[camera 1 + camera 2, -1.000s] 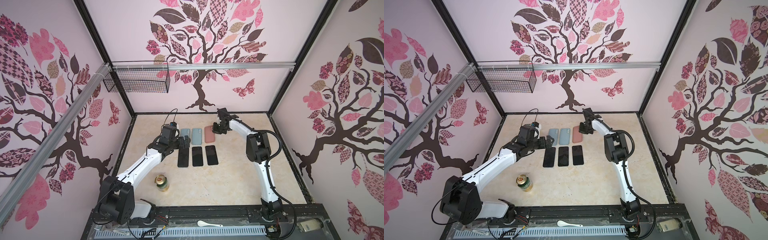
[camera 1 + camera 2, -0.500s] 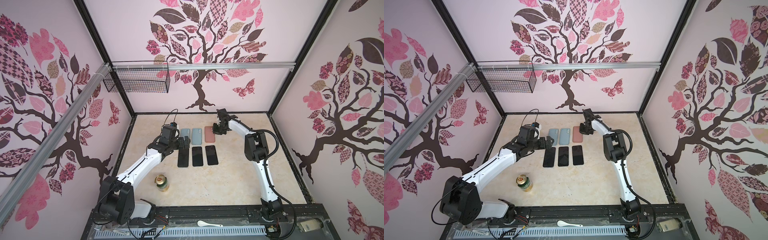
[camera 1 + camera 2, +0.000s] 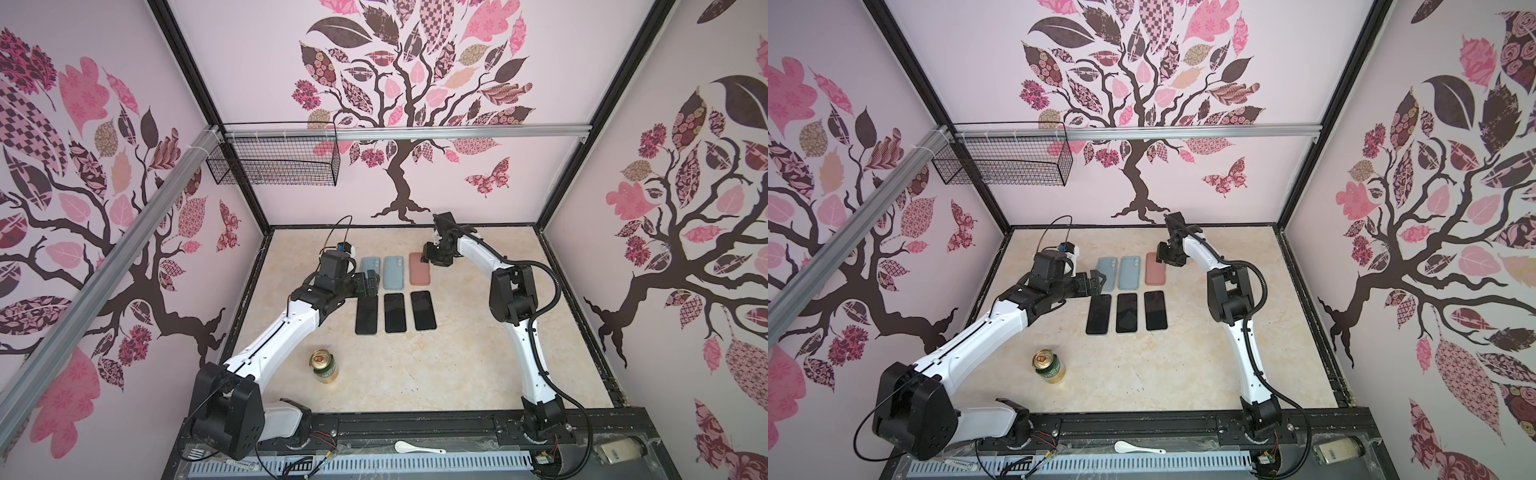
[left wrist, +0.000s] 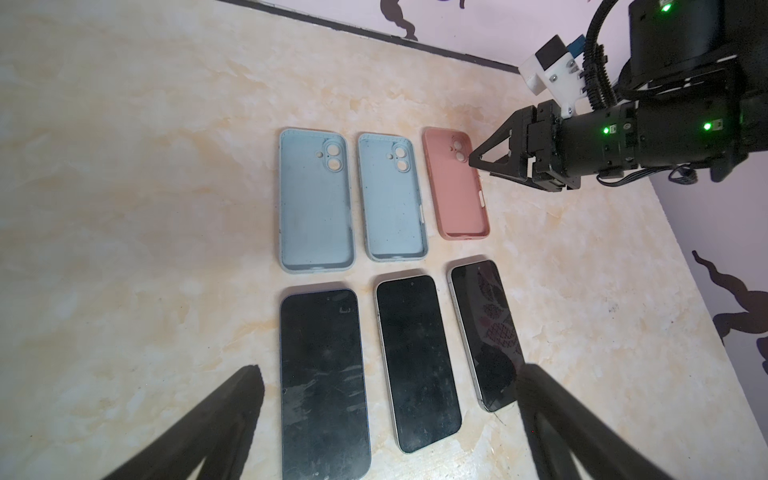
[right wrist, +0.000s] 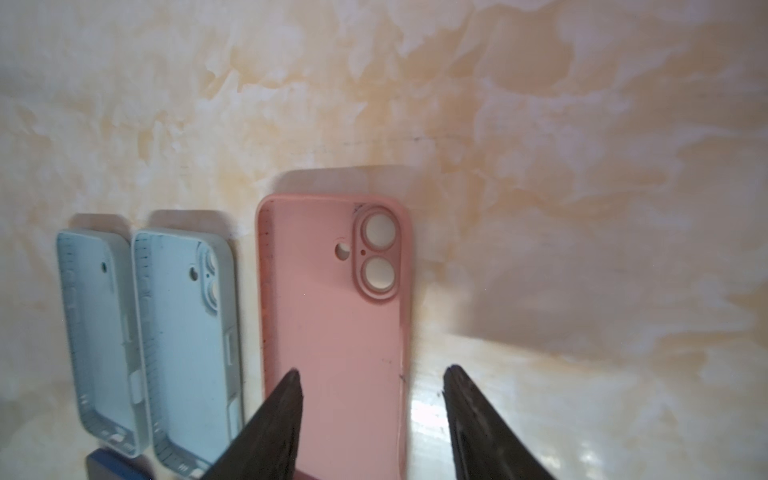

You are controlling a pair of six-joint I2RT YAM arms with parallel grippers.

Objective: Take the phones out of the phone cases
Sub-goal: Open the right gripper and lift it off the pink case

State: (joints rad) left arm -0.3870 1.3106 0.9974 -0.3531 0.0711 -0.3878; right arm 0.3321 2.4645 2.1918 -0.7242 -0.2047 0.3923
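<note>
The left gripper [image 3: 1096,281] hovers with its jaws spread wide and nothing between them, above the near end of the left blue case [image 4: 316,199]. On the bench [image 3: 457,353], that case, the middle blue case [image 4: 392,199] and the pink case [image 4: 455,191] lie empty in a row. The left phone [image 4: 324,374], middle phone [image 4: 415,357] and right phone [image 4: 486,332] lie bare just in front. The right gripper [image 5: 372,372] straddles the pink case's right edge, jaws parted, gripping nothing.
</note>
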